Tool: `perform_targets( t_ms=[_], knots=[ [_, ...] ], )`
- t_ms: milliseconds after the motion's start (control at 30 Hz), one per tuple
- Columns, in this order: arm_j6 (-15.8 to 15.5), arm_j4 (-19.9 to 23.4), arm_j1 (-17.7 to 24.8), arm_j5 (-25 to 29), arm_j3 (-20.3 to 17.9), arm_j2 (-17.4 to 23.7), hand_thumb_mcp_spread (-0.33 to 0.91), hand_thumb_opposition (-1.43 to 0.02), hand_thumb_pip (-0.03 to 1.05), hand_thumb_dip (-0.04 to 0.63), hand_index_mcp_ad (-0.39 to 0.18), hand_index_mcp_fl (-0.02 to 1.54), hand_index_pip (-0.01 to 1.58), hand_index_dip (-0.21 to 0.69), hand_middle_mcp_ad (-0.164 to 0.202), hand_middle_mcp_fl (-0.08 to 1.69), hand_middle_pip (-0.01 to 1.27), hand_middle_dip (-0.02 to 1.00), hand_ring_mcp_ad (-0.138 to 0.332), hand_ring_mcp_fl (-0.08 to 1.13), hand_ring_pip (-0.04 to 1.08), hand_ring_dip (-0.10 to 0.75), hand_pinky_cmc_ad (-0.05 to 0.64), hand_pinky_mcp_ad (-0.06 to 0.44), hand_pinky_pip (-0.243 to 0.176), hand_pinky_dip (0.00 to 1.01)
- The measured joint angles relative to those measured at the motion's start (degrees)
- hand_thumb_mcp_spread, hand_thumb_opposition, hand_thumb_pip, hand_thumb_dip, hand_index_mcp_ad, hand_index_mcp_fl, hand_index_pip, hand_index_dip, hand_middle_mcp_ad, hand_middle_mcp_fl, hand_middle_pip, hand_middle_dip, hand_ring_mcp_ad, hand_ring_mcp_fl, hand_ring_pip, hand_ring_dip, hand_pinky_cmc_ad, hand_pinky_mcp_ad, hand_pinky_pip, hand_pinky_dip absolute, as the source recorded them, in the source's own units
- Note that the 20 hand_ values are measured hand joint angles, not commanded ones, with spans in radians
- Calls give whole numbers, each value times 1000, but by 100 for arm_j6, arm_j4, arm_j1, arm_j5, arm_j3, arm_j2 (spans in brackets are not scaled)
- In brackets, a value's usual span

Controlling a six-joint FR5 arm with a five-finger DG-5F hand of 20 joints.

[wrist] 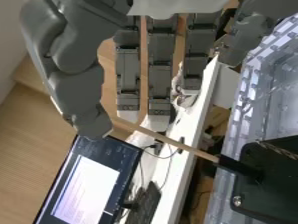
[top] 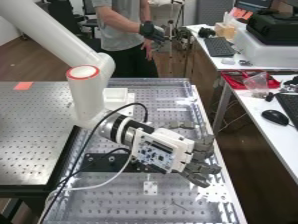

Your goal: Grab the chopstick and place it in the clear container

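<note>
One chopstick (wrist: 169, 141) sits in a black mount (wrist: 238, 167) near the relaxed, apparently empty robot hand (wrist: 159, 70); grasp and placement both judged outstanding.

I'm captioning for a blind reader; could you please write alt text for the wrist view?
A chopstick slants from a black block toward the thumb; whether they touch is unclear. Straight grey fingers hang nearby, a screen and desk beyond.
</note>
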Motion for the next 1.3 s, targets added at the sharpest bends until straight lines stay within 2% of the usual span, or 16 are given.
perform_targets(
  t_ms=[233, 300, 333, 467, 567, 633, 900, 1033, 1133, 1200, 1300],
  knots=[
    [-35, -58, 3, 29, 48, -20, 518, -778, 611, 278, -54, 286, 1269, -5, 47, 497, 682, 654, 117, 330, 93, 499, 333, 230, -124, 180],
    [-45, -55, 0, 20, 55, -22, 513, -780, 593, 278, -56, 293, 1269, -5, 45, 496, 682, 654, 119, 332, 94, 499, 312, 230, -124, 180],
    [-53, -56, 0, 13, 59, -23, 536, -780, 590, 278, -63, 311, 1269, -5, 40, 517, 682, 654, 101, 342, 91, 499, 312, 232, -124, 180],
    [-72, -86, -3, 64, 89, -31, 534, -784, 590, 278, -77, 346, 1271, -5, 40, 555, 684, 670, 101, 363, 91, 515, 316, 229, -127, 176],
    [-78, -97, -6, 49, 106, -40, 546, -791, 574, 278, -75, 387, 1243, -5, 31, 559, 684, 672, 82, 379, 94, 515, 304, 232, -126, 176],
    [-80, -100, -6, 49, 121, -48, 545, -791, 574, 278, -77, 393, 1241, -5, 33, 588, 684, 672, 84, 375, 101, 527, 305, 232, -112, 180],
    [-94, -111, -13, 72, 173, -74, 565, -805, 525, 278, -77, 442, 1223, -5, 35, 637, 684, 672, 84, 426, 99, 532, 304, 229, -112, 180],
    [-85, -114, -14, 119, 193, -86, 560, -801, 525, 278, -87, 475, 1208, -5, 35, 654, 682, 672, 84, 440, 101, 543, 304, 232, -96, 180],
    [-85, -102, -13, 142, 202, -94, 620, -881, 517, 274, -119, 571, 1278, -12, 35, 682, 682, 672, 87, 457, 99, 543, 304, 229, -96, 180],
    [-88, -105, -11, 158, 210, -99, 665, -927, 518, 265, -120, 581, 1293, 3, 31, 712, 679, 672, 86, 478, 99, 545, 304, 232, -80, 180],
    [-117, -95, -5, 174, 217, -105, 705, -955, 524, 271, -134, 588, 1295, 2, 35, 737, 682, 682, 84, 494, 108, 545, 304, 229, -79, 176]
  ],
)
